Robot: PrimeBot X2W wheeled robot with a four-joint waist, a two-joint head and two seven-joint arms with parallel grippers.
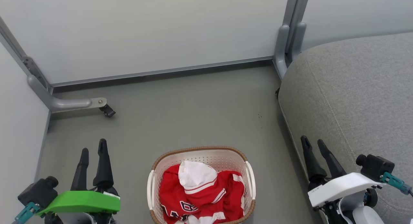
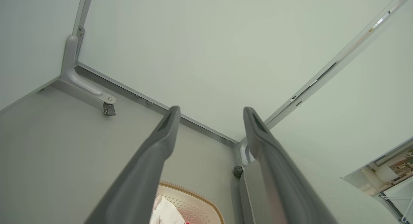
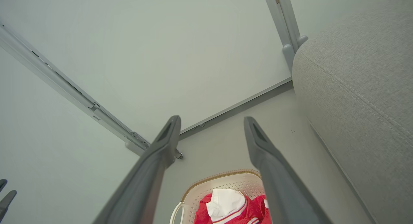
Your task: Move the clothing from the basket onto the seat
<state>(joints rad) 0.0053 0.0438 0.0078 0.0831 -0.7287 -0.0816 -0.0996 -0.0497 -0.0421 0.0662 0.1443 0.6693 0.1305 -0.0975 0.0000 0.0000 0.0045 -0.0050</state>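
Observation:
Red clothing [image 1: 203,195] with white trim and dark lettering lies bunched in the cream basket [image 1: 250,175] on the floor at the bottom centre of the head view. The grey seat [image 1: 351,95] fills the right side. My left gripper [image 1: 93,153] hovers open to the left of the basket, holding nothing. My right gripper [image 1: 314,143] is open at the basket's right, in front of the seat's edge. The right wrist view shows the clothing [image 3: 226,208], the basket [image 3: 196,193] and the seat [image 3: 361,85]. The left wrist view catches the basket rim [image 2: 193,190].
Pale partition walls close off the back and left. A metal foot with a caster [image 1: 108,111] juts onto the floor at the back left. A grey post [image 1: 285,46] stands at the back corner beside the seat. Grey floor [image 1: 193,111] lies open beyond the basket.

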